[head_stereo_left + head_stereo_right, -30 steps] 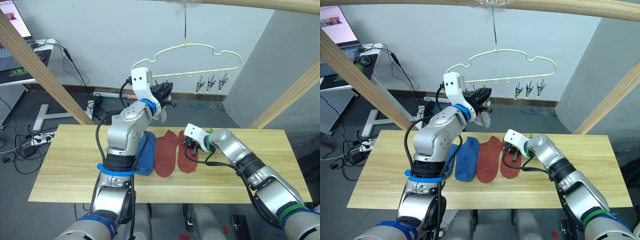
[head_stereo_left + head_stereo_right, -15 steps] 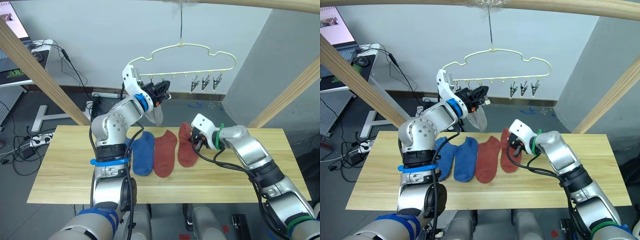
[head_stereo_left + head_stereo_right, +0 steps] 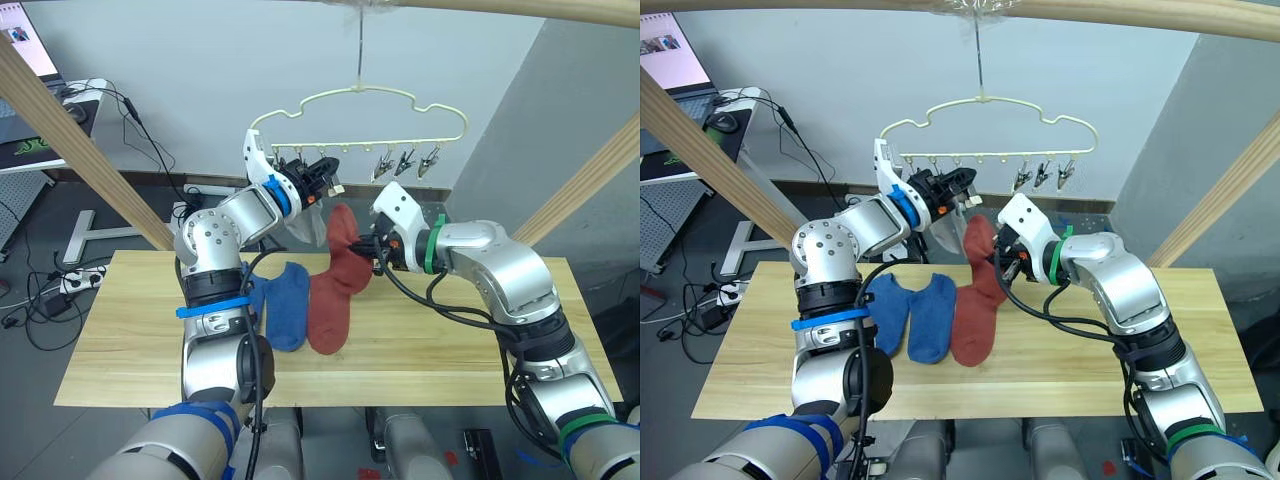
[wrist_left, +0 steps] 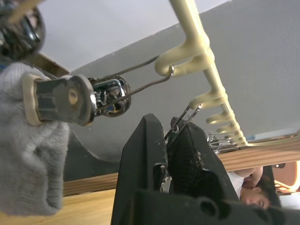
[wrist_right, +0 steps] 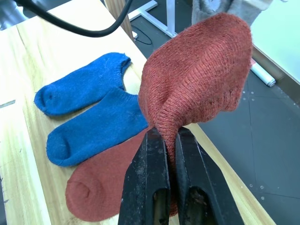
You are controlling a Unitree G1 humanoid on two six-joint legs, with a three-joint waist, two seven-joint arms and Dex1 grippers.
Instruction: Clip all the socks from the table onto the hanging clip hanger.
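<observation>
Grey sock (image 3: 945, 232): mostly behind left gripper (image 3: 962, 185); its clip on hanger (image 3: 985, 100) not resolvable in the eye views. Left fingers (image 4: 187, 159) cover the clip they press. Held red sock (image 5: 197, 89): pinched part hidden between right gripper (image 5: 169, 140) fingers. Far blue sock (image 3: 883, 308) partly behind the left arm. Table (image 3: 130, 340) near edge cut off by arms.

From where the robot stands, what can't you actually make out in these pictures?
- Whether the grey sock is already fastened in a clip: in the eye views the left gripper covers that spot.
- What the left gripper pinches: in the left wrist view its shut fingers hide it.
- Second grey sock: cannot be found; the arms hide part of the table.
- Held rust-red sock: its pinched part is hidden in the right gripper.
</observation>
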